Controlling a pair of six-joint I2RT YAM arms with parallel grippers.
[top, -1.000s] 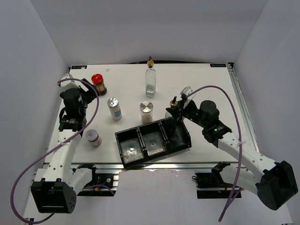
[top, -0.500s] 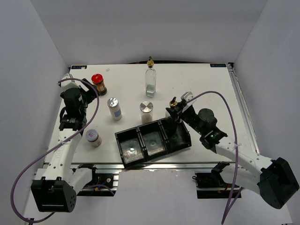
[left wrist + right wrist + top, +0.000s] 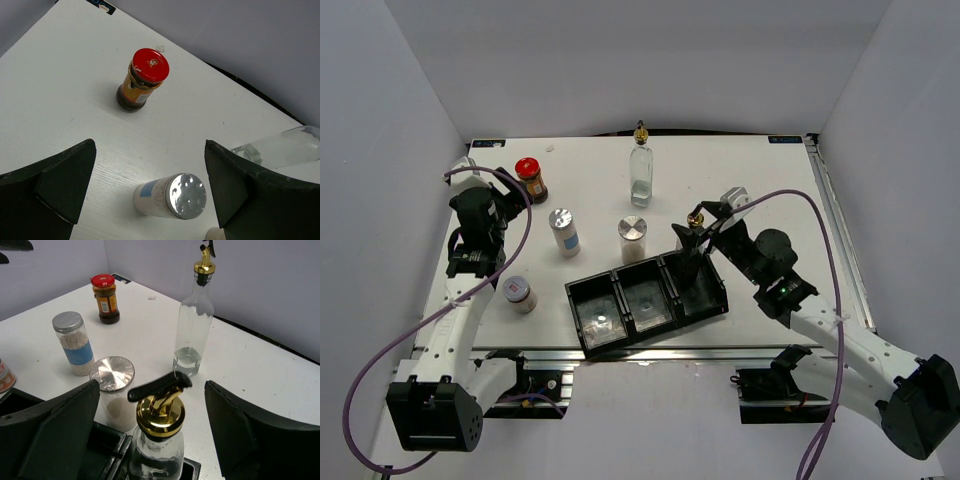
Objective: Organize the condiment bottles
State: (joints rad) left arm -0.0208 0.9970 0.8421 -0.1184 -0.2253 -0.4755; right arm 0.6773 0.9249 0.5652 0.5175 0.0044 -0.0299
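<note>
A clear glass bottle (image 3: 690, 250) with a gold pourer (image 3: 160, 412) stands upright in the right compartment of the black tray (image 3: 595, 320). My right gripper (image 3: 703, 228) is open around its top, and its fingers (image 3: 60, 425) stand apart from the glass on both sides. The second glass bottle (image 3: 641, 170) stands at the back of the table. A red-lidded jar (image 3: 530, 178) is at the back left. Three silver-lidded shakers (image 3: 564, 232) (image 3: 633, 238) (image 3: 520, 293) stand on the table. My left gripper (image 3: 503, 212) hangs open above the table, with the jar (image 3: 142, 80) ahead of it and a shaker (image 3: 172, 196) below.
The tray's left and middle compartments (image 3: 645, 305) hold no bottle. The shaker (image 3: 114, 390) with the wide lid stands right behind the tray's back rim. White walls enclose the table on three sides. A purple cable trails from each arm.
My right gripper has opened and let go of the gold-pourer bottle, which now stands free in the tray's right compartment. The right arm has shifted slightly back to the right. The left arm is unmoved.
</note>
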